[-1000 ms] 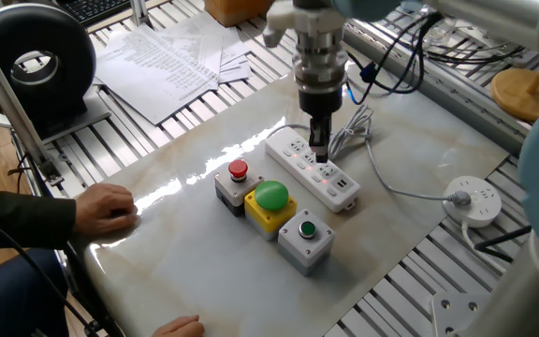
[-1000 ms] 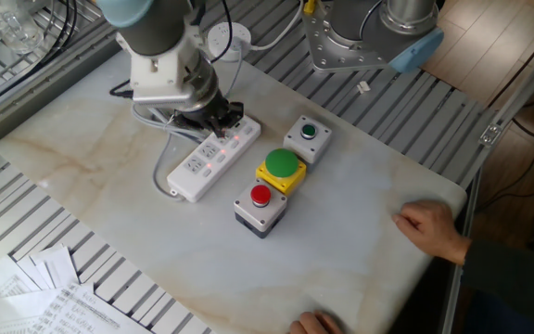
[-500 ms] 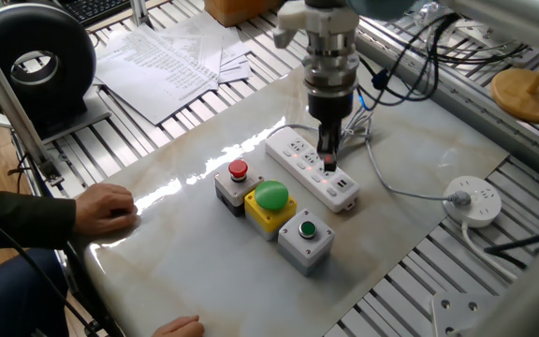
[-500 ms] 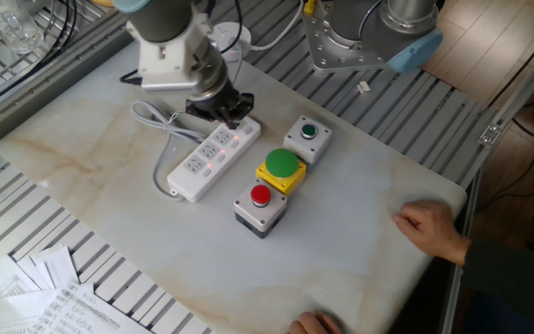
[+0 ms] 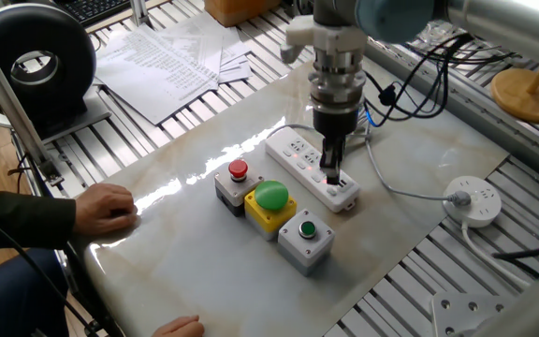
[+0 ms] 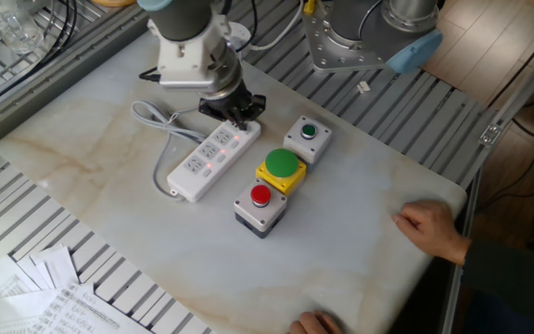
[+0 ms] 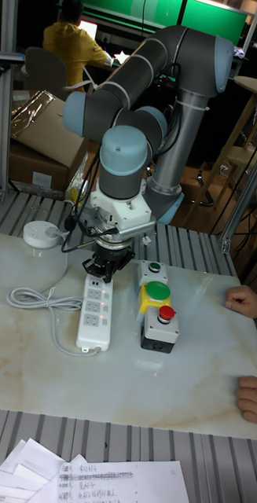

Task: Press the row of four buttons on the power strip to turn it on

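Gripper: points down at strip's end nearest green-button box; fingers closed together.
Strip: lies flat on desk, beside three button boxes.
Buttons: row along strip's face, red lights showing.

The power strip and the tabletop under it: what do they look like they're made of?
The power strip looks like smooth white moulded plastic with a slight sheen; small red lights glow along its face. The tabletop looks like polished marble or a marble-look laminate: pale cream with faint brownish veins, and it mirrors a bright glare streak in one fixed view. Which of the two it is cannot be told.
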Tool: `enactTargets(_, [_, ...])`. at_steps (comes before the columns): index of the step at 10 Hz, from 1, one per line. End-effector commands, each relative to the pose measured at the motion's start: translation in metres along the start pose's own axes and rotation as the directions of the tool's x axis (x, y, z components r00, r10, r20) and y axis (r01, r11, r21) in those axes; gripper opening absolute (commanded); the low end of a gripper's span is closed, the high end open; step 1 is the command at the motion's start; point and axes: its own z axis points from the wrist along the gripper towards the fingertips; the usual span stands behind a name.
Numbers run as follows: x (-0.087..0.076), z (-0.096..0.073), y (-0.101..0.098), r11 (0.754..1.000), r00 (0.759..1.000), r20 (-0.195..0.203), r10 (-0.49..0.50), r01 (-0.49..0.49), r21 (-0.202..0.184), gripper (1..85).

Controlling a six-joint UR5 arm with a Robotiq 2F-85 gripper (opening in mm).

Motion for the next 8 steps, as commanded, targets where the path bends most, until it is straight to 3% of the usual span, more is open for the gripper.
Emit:
enactTargets(1, [-0.005, 0.010, 0.005, 1.000, 1.000, 0.028, 0.013, -0.013, -0.003, 1.0])
enactTargets(6, [-0.004, 0.026, -0.001, 1.000, 0.998, 0.061, -0.001, 0.001, -0.009, 1.0])
enactTargets(8, [0.003, 0.008, -0.007, 0.997, 0.999, 0.040, -0.024, 0.027, -0.074, 1.0])
